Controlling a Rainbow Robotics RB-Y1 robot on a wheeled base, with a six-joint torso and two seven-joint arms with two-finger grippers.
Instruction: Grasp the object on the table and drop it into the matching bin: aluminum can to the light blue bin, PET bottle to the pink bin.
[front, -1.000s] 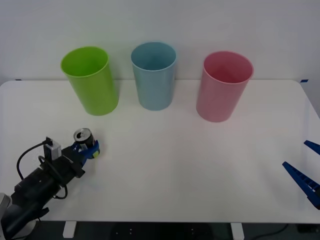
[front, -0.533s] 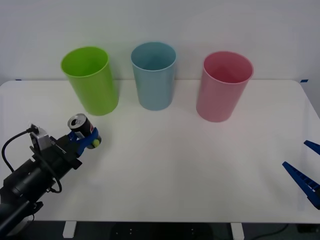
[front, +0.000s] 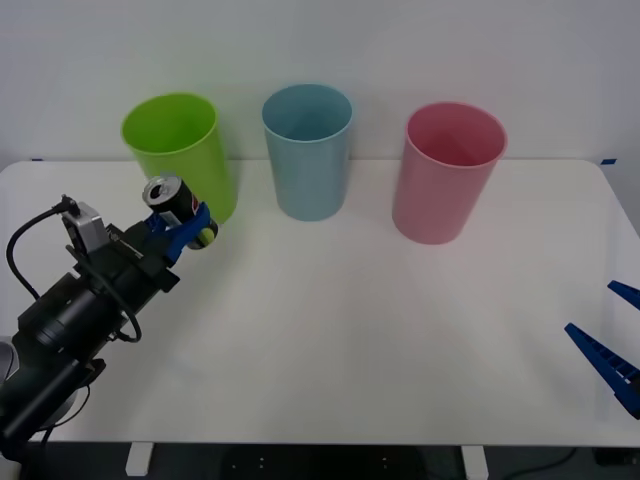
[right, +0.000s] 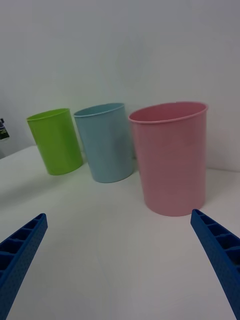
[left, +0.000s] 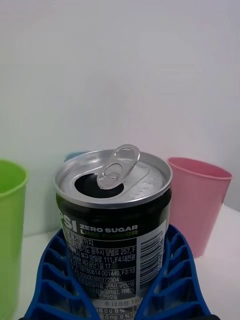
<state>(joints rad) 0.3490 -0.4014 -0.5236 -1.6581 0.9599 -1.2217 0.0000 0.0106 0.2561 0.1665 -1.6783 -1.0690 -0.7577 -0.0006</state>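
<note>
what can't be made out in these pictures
- Light blue bin, left wrist view: almost wholly hidden behind the aluminum can.
- Can's lower body: covered by the left gripper fingers.
- Can's brand lettering: partly cut off at its side.
- Right gripper, front view: cut off by the frame edge.

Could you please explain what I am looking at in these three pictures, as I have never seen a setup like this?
This is a two-armed robot at a wide white table. One picture looks down from above the arms; the other two come from cameras on each wrist. Three tall plastic cup-shaped bins stand at the far side: lime green bin, light blue bin and pink bin. The left gripper, with blue ribbed fingers, holds a small dark grey drink can with a silver top, lifted off the table in front of the green bin. The left wrist picture shows that can close up. The right gripper waits open at the table's right edge.
</note>
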